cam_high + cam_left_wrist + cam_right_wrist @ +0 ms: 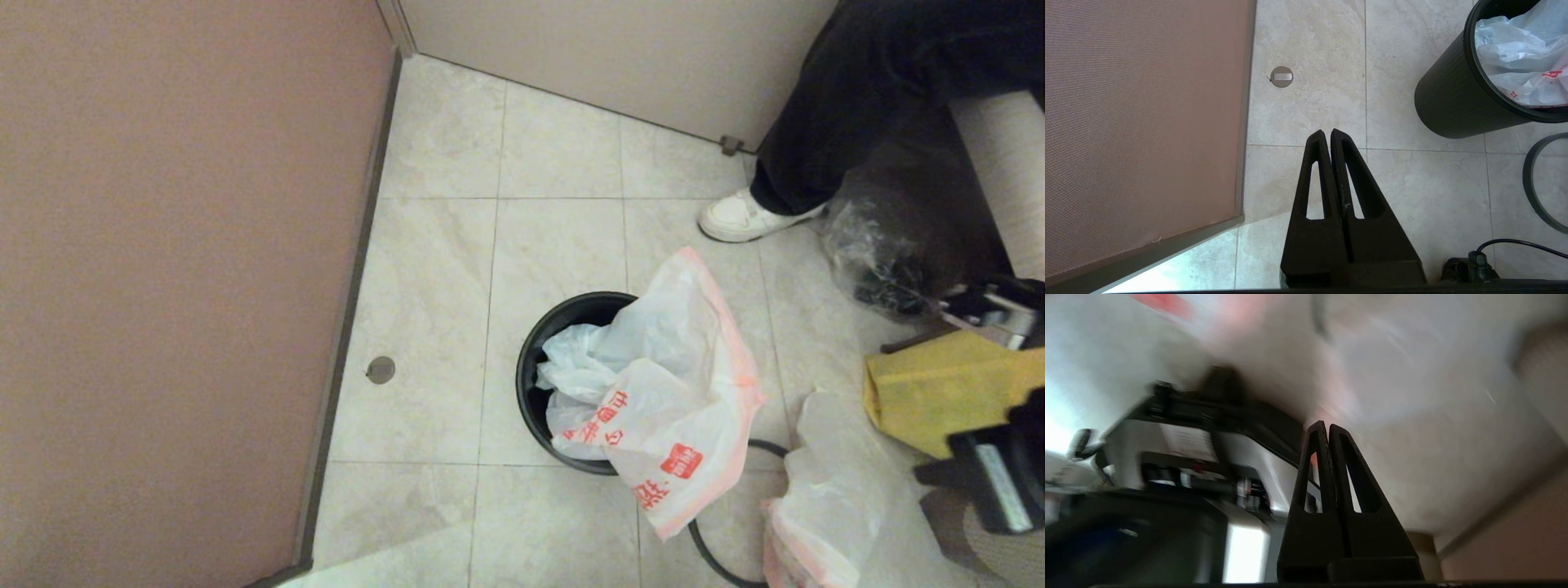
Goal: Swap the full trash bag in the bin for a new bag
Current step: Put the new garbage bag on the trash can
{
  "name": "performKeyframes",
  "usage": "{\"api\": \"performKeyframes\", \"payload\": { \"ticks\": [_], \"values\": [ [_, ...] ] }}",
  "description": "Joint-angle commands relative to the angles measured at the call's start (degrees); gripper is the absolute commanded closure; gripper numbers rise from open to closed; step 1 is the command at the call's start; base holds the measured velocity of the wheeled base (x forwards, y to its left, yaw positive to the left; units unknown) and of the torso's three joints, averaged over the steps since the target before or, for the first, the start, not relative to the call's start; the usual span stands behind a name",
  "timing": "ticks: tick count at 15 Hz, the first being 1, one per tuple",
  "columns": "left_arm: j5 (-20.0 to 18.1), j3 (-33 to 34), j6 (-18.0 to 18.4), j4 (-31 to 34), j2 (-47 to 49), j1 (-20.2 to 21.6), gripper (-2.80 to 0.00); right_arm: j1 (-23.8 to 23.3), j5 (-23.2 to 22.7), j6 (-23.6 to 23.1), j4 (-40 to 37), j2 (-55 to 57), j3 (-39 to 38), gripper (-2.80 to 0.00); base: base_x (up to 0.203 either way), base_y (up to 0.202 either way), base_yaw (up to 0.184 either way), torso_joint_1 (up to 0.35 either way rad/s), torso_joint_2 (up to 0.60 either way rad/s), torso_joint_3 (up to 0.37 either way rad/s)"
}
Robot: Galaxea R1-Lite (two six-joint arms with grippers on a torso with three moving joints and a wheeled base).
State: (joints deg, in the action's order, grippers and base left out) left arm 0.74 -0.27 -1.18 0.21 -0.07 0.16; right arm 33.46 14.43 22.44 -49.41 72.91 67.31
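The black bin [539, 384] stands on the tiled floor. The new bag [669, 392], white with an orange-red hem and red print, is crumpled half inside it and hangs over its right rim. The full trash bag [824, 482] lies on the floor to the right of the bin, beside the grey rim ring [709, 555]. My left gripper [1327, 131] is shut and empty, high over the tiles, to the left of the bin [1453, 98]. My right gripper [1323, 424] is shut with nothing in it, and its arm [996, 478] shows at the right edge.
A brown partition wall [180, 269] runs along the left, with a round floor disc [380, 369] near it. A person's white shoe [739, 217] and dark leg stand at the back right. A clear bag with dark lumps [878, 257] and a yellow bag [935, 392] lie at the right.
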Motion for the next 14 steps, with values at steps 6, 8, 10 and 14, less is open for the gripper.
{"api": "performKeyframes", "payload": {
  "ticks": [6,8,10,14],
  "values": [
    [0.0,0.0,0.0,0.0,0.1,0.0,0.0,-22.6,-4.2,7.2,-2.4,-42.7,-16.8,0.0,0.0,0.0,0.0,0.0,0.0,0.0],
    [0.0,0.0,0.0,0.0,0.1,0.0,0.0,-24.1,-4.7,9.9,-3.7,-50.6,-17.0,0.0,0.0,0.0,0.0,0.0,0.0,0.0],
    [0.0,0.0,0.0,0.0,0.1,0.0,0.0,-26.1,-6.2,11.6,-7.8,-54.2,-17.2,0.0,0.0,0.0,0.0,0.0,0.0,0.0],
    [-0.1,-0.1,-0.1,0.1,0.1,0.0,0.0,-29.1,-7.2,12.4,-8.6,-54.3,-16.7,0.0,0.0,0.0,0.0,0.0,0.0,0.0]
  ]
}}
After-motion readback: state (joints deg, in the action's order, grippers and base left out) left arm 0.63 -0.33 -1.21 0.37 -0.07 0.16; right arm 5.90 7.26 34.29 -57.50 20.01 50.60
